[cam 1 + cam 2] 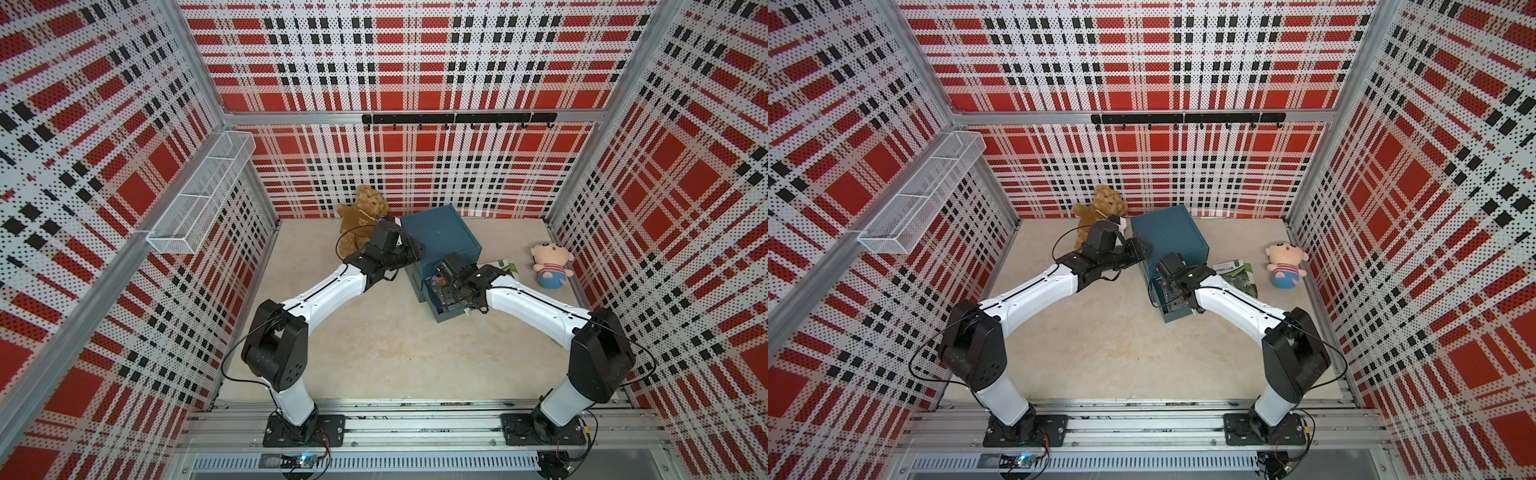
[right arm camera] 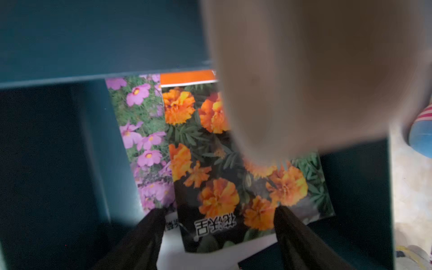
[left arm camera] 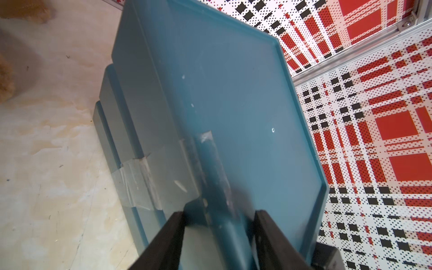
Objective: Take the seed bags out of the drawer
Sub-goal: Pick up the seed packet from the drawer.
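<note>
In both top views the teal cabinet (image 1: 436, 232) (image 1: 1167, 232) stands at the back of the table with its drawer (image 1: 453, 313) (image 1: 1173, 313) pulled out. In the right wrist view an orange-flower seed bag (image 2: 210, 163) lies in the drawer, partly over a purple-flower seed bag (image 2: 142, 131). My right gripper (image 2: 222, 222) (image 1: 446, 297) reaches into the drawer, open, its fingertips on either side of the orange bag's end. A green seed bag (image 1: 1235, 274) (image 1: 505, 266) lies on the table right of the cabinet. My left gripper (image 3: 221, 224) (image 1: 409, 249) stands open astride the cabinet's (image 3: 233, 93) top edge.
A brown teddy bear (image 1: 361, 216) sits left of the cabinet. A pink doll (image 1: 550, 264) (image 2: 420, 126) lies at the far right. A wire basket (image 1: 199, 195) hangs on the left wall and a hook rail (image 1: 457, 118) on the back wall. A blurred beige shape (image 2: 315, 70) blocks part of the right wrist view.
</note>
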Tool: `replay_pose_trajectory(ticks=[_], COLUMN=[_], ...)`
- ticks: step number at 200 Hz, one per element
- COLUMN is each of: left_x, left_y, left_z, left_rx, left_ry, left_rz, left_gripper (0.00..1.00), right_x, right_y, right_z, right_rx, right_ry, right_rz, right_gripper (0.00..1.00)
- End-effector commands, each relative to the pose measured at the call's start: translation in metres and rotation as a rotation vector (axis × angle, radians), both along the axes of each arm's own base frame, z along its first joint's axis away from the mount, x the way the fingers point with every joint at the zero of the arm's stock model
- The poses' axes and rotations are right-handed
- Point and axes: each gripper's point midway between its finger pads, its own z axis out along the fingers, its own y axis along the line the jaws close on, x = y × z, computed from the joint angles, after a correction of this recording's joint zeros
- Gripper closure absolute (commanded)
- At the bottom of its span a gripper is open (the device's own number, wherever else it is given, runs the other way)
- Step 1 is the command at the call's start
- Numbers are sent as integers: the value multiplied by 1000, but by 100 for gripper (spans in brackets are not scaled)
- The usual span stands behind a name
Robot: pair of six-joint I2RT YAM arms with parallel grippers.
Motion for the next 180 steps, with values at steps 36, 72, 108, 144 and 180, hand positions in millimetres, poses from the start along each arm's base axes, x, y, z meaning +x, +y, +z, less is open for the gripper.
replay_pose_trajectory(ticks=[36, 72, 108, 144, 180], left_x=[-40, -41, -41, -40, -38], left_y=[21, 23, 25, 27, 28], left_z=[-99, -100, -100, -99, -98], left_rx=[185, 185, 185, 184, 183], left_ry=[275, 278, 278, 275, 271], left_rz=[-45, -45, -40, -37, -34], left_gripper=[48, 48, 48, 48, 48], right_x=[22, 33, 40, 43, 43], right_y=[7, 10, 13, 8, 4], right_z=[-13, -16, -2, 22, 54], right_rx=[-51, -67, -33, -9, 27], right_ry=[-49, -73, -122, -188, -260], right_rz=[-26, -46, -73, -105, -124], right_gripper=[27, 50, 72, 88, 100])
